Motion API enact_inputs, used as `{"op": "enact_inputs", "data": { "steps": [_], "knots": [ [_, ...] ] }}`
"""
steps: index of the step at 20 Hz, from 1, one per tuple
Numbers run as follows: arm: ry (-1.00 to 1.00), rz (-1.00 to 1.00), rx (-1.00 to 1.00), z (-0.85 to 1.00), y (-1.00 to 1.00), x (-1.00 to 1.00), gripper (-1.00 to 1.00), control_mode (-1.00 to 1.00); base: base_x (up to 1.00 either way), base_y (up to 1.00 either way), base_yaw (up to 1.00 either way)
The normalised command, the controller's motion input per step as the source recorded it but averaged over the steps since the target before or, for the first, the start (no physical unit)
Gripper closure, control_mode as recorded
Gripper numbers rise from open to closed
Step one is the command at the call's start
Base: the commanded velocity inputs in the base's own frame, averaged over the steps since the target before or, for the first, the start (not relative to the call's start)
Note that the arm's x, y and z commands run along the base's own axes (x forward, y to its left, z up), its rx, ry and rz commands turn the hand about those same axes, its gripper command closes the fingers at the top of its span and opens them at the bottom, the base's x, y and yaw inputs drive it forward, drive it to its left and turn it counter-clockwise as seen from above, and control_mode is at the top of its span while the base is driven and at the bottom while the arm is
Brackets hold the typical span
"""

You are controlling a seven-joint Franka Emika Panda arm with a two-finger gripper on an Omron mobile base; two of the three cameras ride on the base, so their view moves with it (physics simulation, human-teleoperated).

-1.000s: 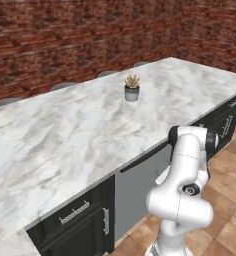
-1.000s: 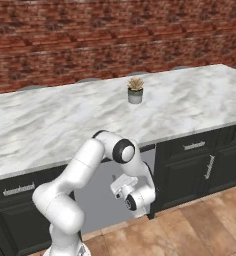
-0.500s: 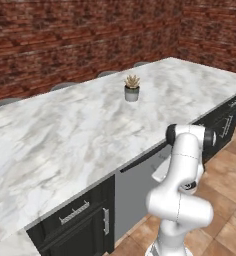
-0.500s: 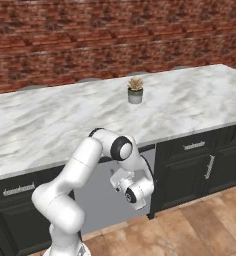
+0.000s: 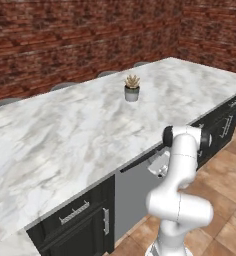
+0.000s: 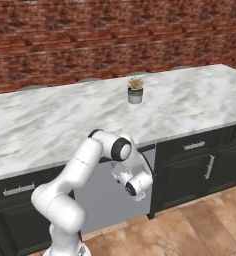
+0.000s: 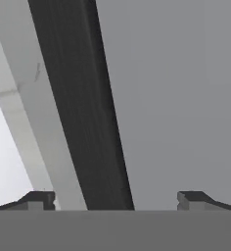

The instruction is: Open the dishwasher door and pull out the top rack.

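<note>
Two steps remain; the first, opening, is in hand. The dishwasher door (image 5: 132, 192) sits shut under the counter (image 5: 80, 135), between black cabinets (image 6: 200, 165). The gripper (image 7: 116, 200) faces the door's dark top strip (image 7: 80, 112), fingers (image 7: 36, 200) spread wide, gripping nothing. Next move, by my judgement: close on that strip and pull outward. Rack unseen behind the door.

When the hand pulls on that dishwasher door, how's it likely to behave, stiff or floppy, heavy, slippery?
The door looks like a flat rigid panel, so probably stiff, swinging as one piece. Being wide, it's likely fairly heavy. Its grey face looks smooth, perhaps slippery; the dark top strip between the open hand's fingers seems the better purchase.
</note>
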Motion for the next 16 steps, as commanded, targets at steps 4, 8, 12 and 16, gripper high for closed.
{"op": "enact_inputs", "data": {
  "steps": [4, 8, 12, 16],
  "knots": [
    [0.0, -0.09, -0.03, -0.06, 0.0, 0.59, -1.0, -1.0, 0.0, 0.0, 0.0],
    [-0.01, -0.08, -0.04, -0.13, 0.02, 0.46, -1.0, -1.0, 0.0, 0.0, 0.0],
    [-0.04, -0.06, -0.02, -0.05, 0.0, 0.23, -1.0, -1.0, 0.0, 0.0, 0.0],
    [-0.1, -0.02, 0.0, 0.19, 0.0, 0.01, -1.0, -1.0, 0.0, 0.0, 0.0]
  ]
}}
